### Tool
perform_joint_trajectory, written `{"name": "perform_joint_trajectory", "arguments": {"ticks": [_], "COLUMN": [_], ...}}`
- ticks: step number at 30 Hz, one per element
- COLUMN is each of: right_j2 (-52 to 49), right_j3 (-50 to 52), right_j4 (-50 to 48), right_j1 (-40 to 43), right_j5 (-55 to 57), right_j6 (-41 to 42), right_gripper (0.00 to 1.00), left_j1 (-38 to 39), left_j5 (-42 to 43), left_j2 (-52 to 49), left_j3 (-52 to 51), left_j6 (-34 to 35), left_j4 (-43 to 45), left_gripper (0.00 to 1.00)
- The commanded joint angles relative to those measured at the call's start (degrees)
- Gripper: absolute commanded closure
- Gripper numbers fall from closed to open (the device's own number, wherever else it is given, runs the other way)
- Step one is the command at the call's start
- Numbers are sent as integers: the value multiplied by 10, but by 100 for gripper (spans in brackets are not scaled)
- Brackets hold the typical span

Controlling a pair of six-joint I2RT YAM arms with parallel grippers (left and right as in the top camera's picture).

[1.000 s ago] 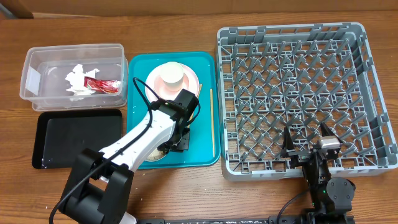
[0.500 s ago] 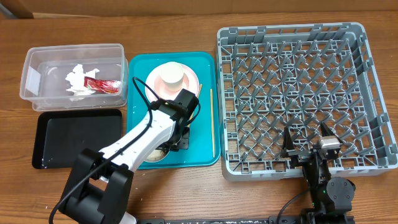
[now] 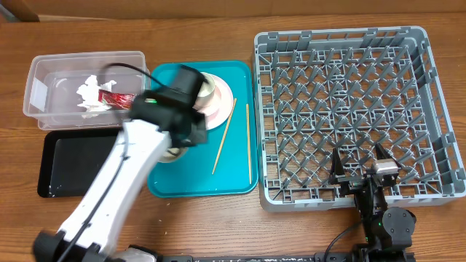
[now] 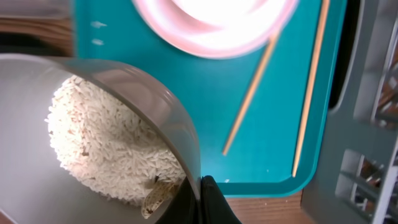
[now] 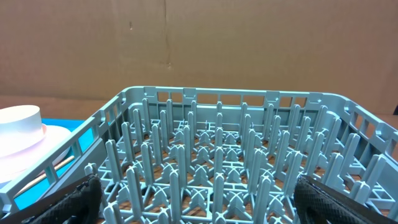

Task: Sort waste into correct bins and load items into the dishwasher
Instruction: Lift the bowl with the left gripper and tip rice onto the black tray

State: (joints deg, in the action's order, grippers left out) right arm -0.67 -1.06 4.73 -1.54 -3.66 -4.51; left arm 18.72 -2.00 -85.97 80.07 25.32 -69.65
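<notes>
1. Wooden bench (image 3: 218, 218), cardboard wall (image 5: 199, 43) behind, and we're into the food waste.
2. Left claw (image 4: 198, 202) is pinched on the bowl (image 4: 155, 106) at its right rim, and the bowl looks lifted. It hangs over the left edge of the teal tray (image 3: 196, 178), just beside the black tray (image 3: 73, 156).
3. Rice (image 4: 106, 149) sits heaped inside. It's loose, so any tilt spills it; carry it level until it's over a bin.
4. The bowl looks stiff and smooth. With a one-sided rim pinch the weight hangs off-centre, so it could slip or swing.
5. Far left, the tub (image 3: 35, 91) holds the tissue (image 3: 89, 93) and wrapper (image 3: 116, 99). The black tray is bare, which is my guess for the rice.
6. Plate (image 3: 220, 109), cup (image 5: 18, 121) and chopsticks (image 3: 224, 145) are on the teal tray, bound for the rack (image 3: 342, 34).
7. Right claw (image 3: 358, 166) is spread wide and empty, over the rack's near edge.
</notes>
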Motion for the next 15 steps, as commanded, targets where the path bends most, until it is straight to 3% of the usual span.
{"name": "perform_joint_trajectory", "arguments": {"ticks": [1, 8, 15], "right_j2": [5, 5, 5], "right_j3": [6, 6, 6], "right_j4": [-3, -3, -3], "right_j1": [0, 0, 0], "right_j5": [-1, -1, -1], "right_j6": [0, 0, 0], "right_gripper": [0, 0, 0], "left_j1": [-87, -312, -475], "left_j5": [36, 231, 403], "left_j2": [33, 38, 38], "left_j3": [16, 7, -52], "left_j6": [-41, -123, -166], "left_j4": [-16, -16, 45], "left_gripper": [96, 96, 96]}}
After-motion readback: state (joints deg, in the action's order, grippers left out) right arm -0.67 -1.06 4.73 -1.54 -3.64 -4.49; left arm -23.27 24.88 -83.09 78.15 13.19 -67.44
